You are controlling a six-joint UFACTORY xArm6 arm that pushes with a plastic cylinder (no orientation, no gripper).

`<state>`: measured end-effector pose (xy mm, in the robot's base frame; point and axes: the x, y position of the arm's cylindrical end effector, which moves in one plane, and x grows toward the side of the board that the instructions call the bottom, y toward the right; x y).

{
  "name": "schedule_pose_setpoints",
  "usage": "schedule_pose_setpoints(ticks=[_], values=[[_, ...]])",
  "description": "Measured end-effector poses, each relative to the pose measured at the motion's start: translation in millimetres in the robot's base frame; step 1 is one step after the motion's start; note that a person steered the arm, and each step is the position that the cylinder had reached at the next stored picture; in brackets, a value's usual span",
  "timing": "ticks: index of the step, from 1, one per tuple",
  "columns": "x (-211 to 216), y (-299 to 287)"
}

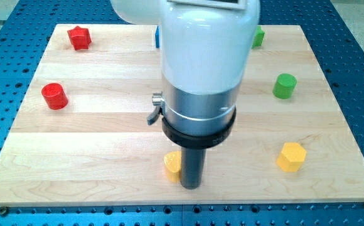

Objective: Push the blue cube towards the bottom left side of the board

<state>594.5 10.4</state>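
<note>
Our tip (pixel 190 186) sits just right of a yellow block (pixel 172 164) — the blue block (pixel 157 37) peeks out behind our arm. We carry no jaws — only a rod.

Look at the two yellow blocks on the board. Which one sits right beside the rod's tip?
The yellow block partly hidden at the view's bottom centre, just left of my tip. The other, the yellow hexagon block, stands well off towards the view's right, fully visible.

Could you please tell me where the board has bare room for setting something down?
Free: the lower left, below the red cylinder and left of the yellow block; also between the green cylinder and yellow hexagon. Crowded: bottom centre, where my tip sits against the yellow block.
</note>
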Motion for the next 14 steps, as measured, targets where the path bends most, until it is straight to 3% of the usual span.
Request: schedule_pose_setpoints(ticks=[1,2,3,4,6,7,8,9,10,11,12,13,14], values=[[-22.7,15.7],[-104.6,21.2],[-192.3,61.9],[-253.0,101.5],[-313.6,42.7],[-246.4,-57.6],[-152.8,-146.5],[-129.5,-165.9],[-161.8,-169.6],[-149.5,-208.9],[-98.8,-234.3],[-68.8,-231.9],[-89.0,-179.6]])
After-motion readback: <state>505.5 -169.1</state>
